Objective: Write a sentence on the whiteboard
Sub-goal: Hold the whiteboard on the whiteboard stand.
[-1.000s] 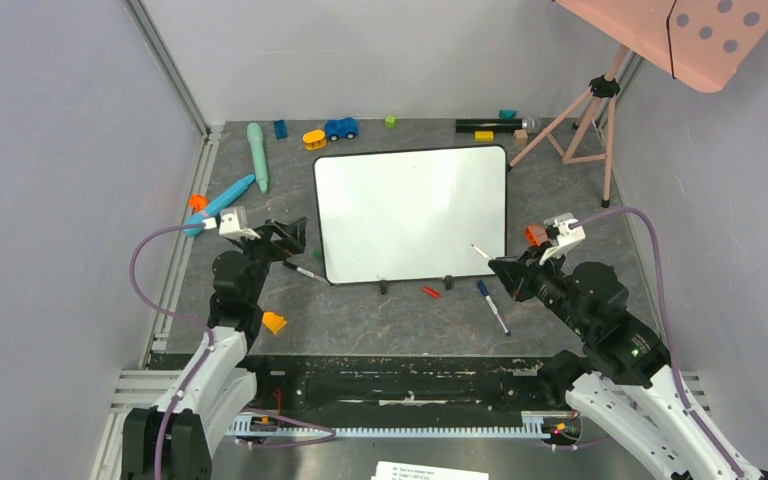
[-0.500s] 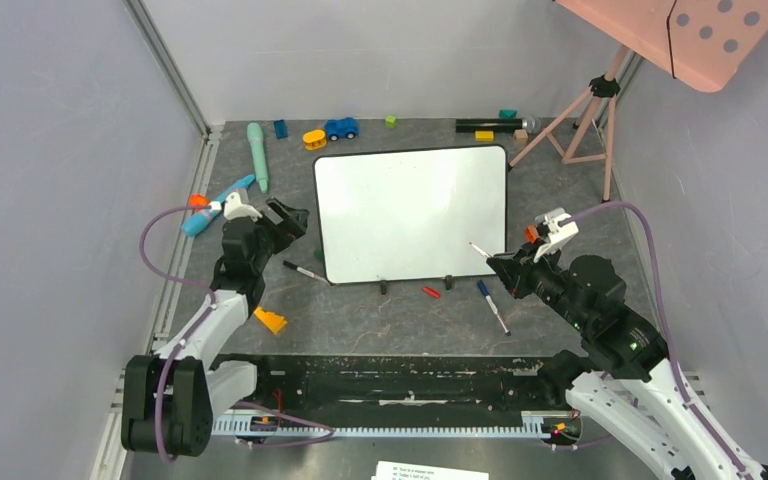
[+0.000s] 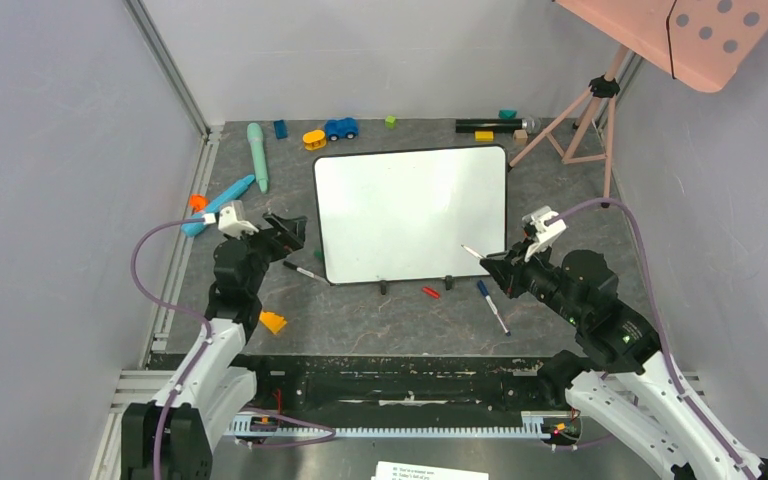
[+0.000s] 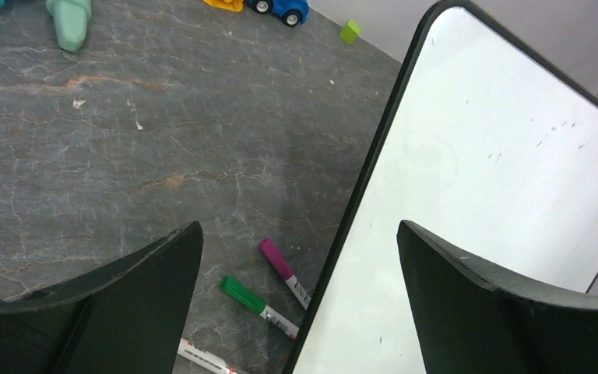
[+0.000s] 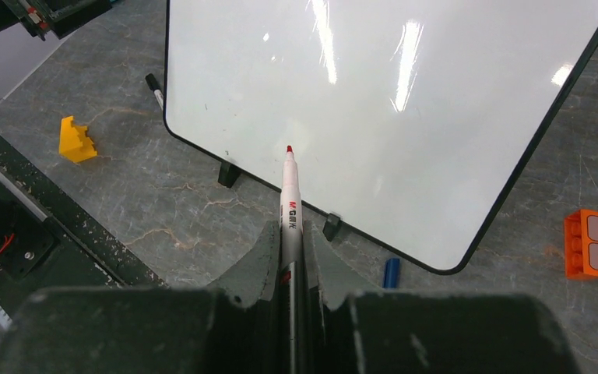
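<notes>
Whiteboard [image 5: 374,101] just fwd of right hand [image 5: 288,234] w/ red marker [image 5: 290,195].

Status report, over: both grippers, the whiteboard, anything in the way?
Left gripper open. Right gripper shut on red marker, tip over whiteboard. Whiteboard blank. Loose markers beside its left rim.

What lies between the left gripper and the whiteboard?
A purple-capped marker and a green-capped marker on the table, beside the whiteboard rim; the left wrist view shows them.

The whiteboard [image 3: 410,215] is white with a black rim, the bench [image 3: 360,320] dark grey with pale marble veins, the marker [image 5: 290,204] white with a red tip, and the panel [image 3: 650,25] at upper right pink with grey dots.
</notes>
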Action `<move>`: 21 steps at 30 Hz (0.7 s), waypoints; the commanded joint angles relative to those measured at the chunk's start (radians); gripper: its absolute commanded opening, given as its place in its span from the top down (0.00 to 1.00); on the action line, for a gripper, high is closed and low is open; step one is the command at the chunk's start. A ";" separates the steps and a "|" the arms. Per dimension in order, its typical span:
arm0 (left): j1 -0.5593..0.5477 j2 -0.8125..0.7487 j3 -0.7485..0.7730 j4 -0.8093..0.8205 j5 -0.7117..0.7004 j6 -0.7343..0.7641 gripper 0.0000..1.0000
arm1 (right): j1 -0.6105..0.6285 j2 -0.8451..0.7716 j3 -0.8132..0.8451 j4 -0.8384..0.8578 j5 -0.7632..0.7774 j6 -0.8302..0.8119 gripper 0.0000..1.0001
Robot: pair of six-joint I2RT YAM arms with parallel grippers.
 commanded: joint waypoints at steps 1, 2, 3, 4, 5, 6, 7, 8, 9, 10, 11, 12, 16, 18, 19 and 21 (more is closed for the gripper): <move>-0.001 0.025 -0.032 0.117 0.072 0.149 0.00 | 0.001 0.014 0.029 0.061 -0.025 -0.027 1.00; -0.005 0.043 -0.042 0.144 0.090 0.167 0.00 | 0.001 0.017 0.029 0.061 -0.028 -0.028 1.00; -0.004 0.061 -0.050 0.175 0.106 0.177 0.00 | 0.000 0.020 0.029 0.061 -0.029 -0.030 1.00; -0.004 0.092 -0.048 0.196 0.130 0.182 0.00 | 0.001 0.023 0.028 0.061 -0.032 -0.030 1.00; -0.004 0.116 -0.039 0.202 0.158 0.189 0.00 | 0.001 0.024 0.027 0.061 -0.033 -0.031 1.00; -0.005 0.134 -0.027 0.204 0.183 0.187 0.00 | 0.001 0.026 0.027 0.062 -0.034 -0.031 1.00; -0.005 0.145 -0.016 0.205 0.199 0.189 0.00 | 0.001 0.026 0.027 0.061 -0.035 -0.031 1.00; -0.005 0.159 -0.011 0.215 0.212 0.178 0.00 | 0.001 0.025 0.027 0.061 -0.037 -0.031 1.00; -0.004 0.167 -0.009 0.227 0.231 0.174 0.00 | 0.001 0.023 0.025 0.061 -0.035 -0.032 1.00; -0.004 0.173 -0.009 0.233 0.246 0.174 0.00 | 0.001 0.022 0.024 0.063 -0.033 -0.031 1.00; -0.003 0.174 -0.012 0.242 0.264 0.178 0.00 | 0.001 0.020 0.022 0.062 -0.031 -0.031 1.00; -0.004 0.172 -0.014 0.249 0.290 0.190 0.00 | 0.001 0.021 0.019 0.065 -0.030 -0.031 1.00; -0.003 0.165 -0.021 0.256 0.317 0.208 0.00 | 0.001 0.021 0.009 0.072 -0.031 -0.028 1.00; -0.005 0.152 -0.018 0.208 0.306 0.235 0.00 | 0.000 0.021 0.005 0.078 -0.031 -0.028 1.00; -0.005 0.154 -0.020 0.202 0.299 0.232 0.00 | 0.001 0.021 0.003 0.079 -0.031 -0.028 1.00; -0.004 0.161 -0.016 0.205 0.316 0.233 0.00 | 0.001 0.020 0.003 0.079 -0.037 -0.026 1.00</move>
